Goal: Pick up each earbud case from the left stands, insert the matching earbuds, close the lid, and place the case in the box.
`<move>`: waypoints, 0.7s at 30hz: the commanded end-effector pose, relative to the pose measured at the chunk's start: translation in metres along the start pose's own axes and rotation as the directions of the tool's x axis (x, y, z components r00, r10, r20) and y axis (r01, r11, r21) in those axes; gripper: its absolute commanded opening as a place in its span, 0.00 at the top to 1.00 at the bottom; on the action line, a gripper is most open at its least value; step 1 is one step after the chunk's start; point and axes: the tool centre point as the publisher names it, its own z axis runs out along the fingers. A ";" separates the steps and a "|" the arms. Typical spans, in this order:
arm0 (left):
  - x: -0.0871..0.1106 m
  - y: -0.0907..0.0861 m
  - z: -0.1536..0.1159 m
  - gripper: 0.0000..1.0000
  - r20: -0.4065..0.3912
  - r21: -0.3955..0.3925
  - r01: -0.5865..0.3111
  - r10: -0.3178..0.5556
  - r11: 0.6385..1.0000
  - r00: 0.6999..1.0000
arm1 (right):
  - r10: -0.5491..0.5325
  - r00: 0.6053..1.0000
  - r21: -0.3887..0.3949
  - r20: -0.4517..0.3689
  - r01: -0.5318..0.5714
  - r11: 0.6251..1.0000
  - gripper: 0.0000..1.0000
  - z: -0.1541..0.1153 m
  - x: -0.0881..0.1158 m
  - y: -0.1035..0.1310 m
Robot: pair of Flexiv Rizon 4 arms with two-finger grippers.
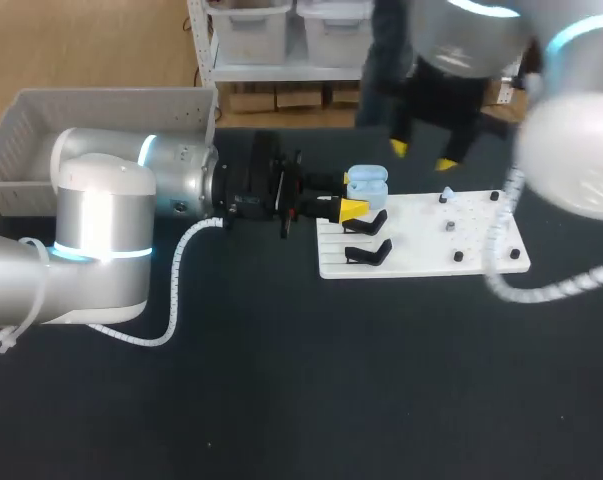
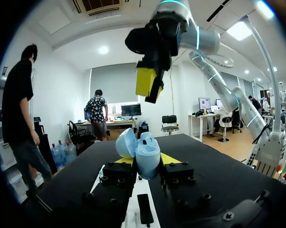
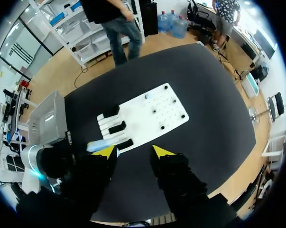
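A light blue earbud case (image 1: 367, 183) with its lid up sits between the yellow fingertips of my left gripper (image 1: 353, 207), at the left end of the white board (image 1: 421, 240). In the left wrist view the case (image 2: 145, 153) is held from both sides by my left gripper (image 2: 146, 159). My right gripper (image 1: 422, 156) hangs high above the board's far edge, open and holding nothing. Its wrist view looks straight down past my right gripper (image 3: 133, 151) at the board (image 3: 147, 111) and the case (image 3: 97, 145). A small light blue earbud (image 1: 447, 192) lies on the board.
Three black stands (image 1: 367, 222) (image 1: 369, 252) sit on the board's left part, and small black pegs dot its right part. A grey basket (image 1: 101, 130) stands at the table's back left, behind my left arm (image 1: 131, 200).
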 end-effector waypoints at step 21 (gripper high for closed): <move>0.001 -0.001 0.000 1.00 0.002 -0.005 -0.003 0.003 1.000 1.000 | -0.195 0.974 -0.032 -0.115 0.193 0.981 0.43 0.120 -0.077 -0.048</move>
